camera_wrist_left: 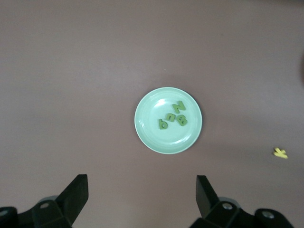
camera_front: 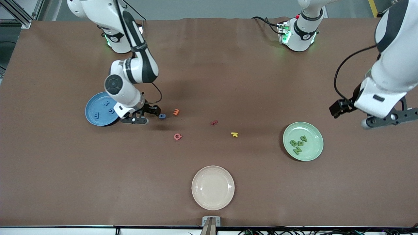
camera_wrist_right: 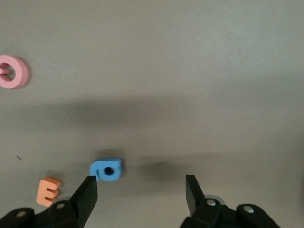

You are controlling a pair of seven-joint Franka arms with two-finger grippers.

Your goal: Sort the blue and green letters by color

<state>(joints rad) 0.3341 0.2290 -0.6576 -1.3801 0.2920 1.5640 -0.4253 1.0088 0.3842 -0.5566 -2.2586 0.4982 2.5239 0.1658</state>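
A loose blue letter [camera_front: 162,116] lies on the table beside the blue plate [camera_front: 94,119], which holds three blue letters [camera_front: 106,103]. My right gripper [camera_front: 153,112] is open and low, right next to the loose letter; in the right wrist view the letter [camera_wrist_right: 108,169] lies just past one open fingertip [camera_wrist_right: 89,186]. The green plate [camera_front: 315,150] holds the four green letters [camera_front: 298,143], also in the left wrist view [camera_wrist_left: 172,116]. My left gripper [camera_wrist_left: 141,190] is open and empty, high over the table at the left arm's end, beside the green plate [camera_wrist_left: 147,130].
An orange E [camera_front: 176,112], a pink letter [camera_front: 177,136], a red letter [camera_front: 214,123] and a yellow K [camera_front: 234,134] lie in mid-table. An empty cream plate [camera_front: 213,187] sits nearer the front camera.
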